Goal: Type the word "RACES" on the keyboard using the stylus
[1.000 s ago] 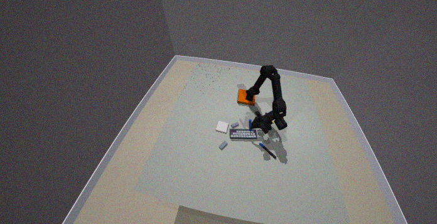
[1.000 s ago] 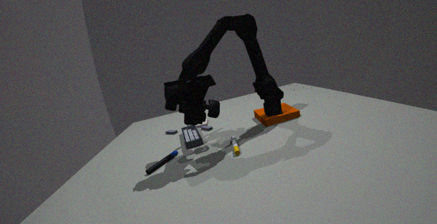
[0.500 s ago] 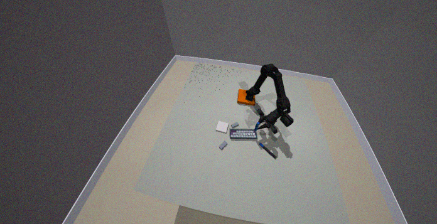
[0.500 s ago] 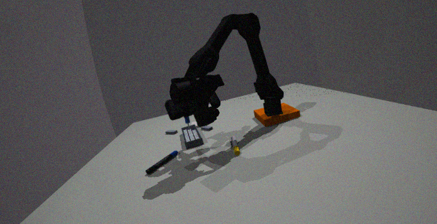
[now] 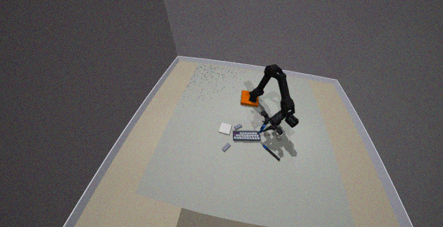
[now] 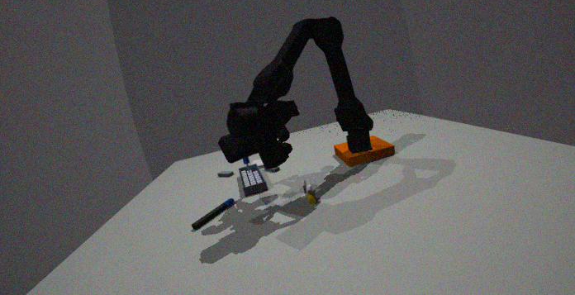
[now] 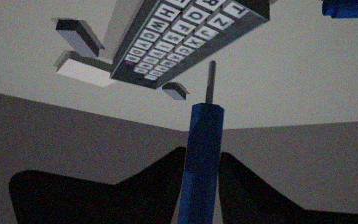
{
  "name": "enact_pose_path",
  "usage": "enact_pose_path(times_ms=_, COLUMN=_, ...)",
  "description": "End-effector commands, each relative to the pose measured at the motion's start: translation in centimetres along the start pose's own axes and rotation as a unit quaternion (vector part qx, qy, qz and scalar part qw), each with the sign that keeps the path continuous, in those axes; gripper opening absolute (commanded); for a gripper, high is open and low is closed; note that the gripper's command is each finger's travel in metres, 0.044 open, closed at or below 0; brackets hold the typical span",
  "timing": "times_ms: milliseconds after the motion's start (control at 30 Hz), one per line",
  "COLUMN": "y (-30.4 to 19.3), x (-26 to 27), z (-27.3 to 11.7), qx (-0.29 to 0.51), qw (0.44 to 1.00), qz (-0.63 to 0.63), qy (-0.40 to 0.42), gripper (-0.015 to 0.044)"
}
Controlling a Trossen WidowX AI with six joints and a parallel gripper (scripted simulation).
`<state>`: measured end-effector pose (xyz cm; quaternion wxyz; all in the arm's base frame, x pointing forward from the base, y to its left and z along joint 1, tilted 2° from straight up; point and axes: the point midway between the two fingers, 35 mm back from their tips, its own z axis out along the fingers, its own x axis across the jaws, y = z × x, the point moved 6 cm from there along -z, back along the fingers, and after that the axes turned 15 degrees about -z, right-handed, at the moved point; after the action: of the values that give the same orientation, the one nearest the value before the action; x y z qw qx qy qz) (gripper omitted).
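Note:
My gripper [image 5: 263, 128] [image 7: 202, 157] is shut on the blue stylus [image 5: 262, 128] [image 6: 246, 160] [image 7: 203, 135]. Its thin grey tip points away from the fingers; in the wrist view it shows just outside the keyboard's long edge, beside the row with T, Z, J and X. The dark keyboard [image 5: 246, 135] [image 6: 253, 179] [image 7: 180, 31] with white letter keys lies on the table. In the top view the stylus is by the keyboard's right end, near the back corner. The tip's exact height is unclear. The fingers are hidden behind the gripper body in the exterior view.
A black pen with a blue end [image 5: 271, 152] [image 6: 212, 215] lies off the keyboard's right end. A white square block [image 5: 225, 128] [image 7: 83, 71] and two small grey blocks [image 5: 238, 126] [image 5: 226, 147] lie around its left end. A yellow-ended object [image 6: 311, 197] lies under the arm.

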<state>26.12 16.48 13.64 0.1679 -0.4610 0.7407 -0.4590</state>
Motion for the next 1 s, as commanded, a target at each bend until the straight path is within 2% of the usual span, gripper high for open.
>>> enact_pose_path(times_ms=0, y=1.9, x=-0.3, z=1.1, qx=0.001, qw=1.0, qz=-0.012, qy=0.004, gripper=0.0)
enact_pose_path(times_ms=300, y=2.3, x=-0.4, z=1.3, qx=0.001, qw=1.0, qz=-0.012, qy=0.004, gripper=0.0)
enact_pose_path(times_ms=400, y=2.5, x=-0.3, z=1.5, qx=0.001, qw=1.0, qz=-0.012, qy=0.004, gripper=0.0079)
enact_pose_path(times_ms=967, y=2.9, x=-0.4, z=1.7, qx=0.001, qw=1.0, qz=-0.012, qy=0.004, gripper=0.0081)
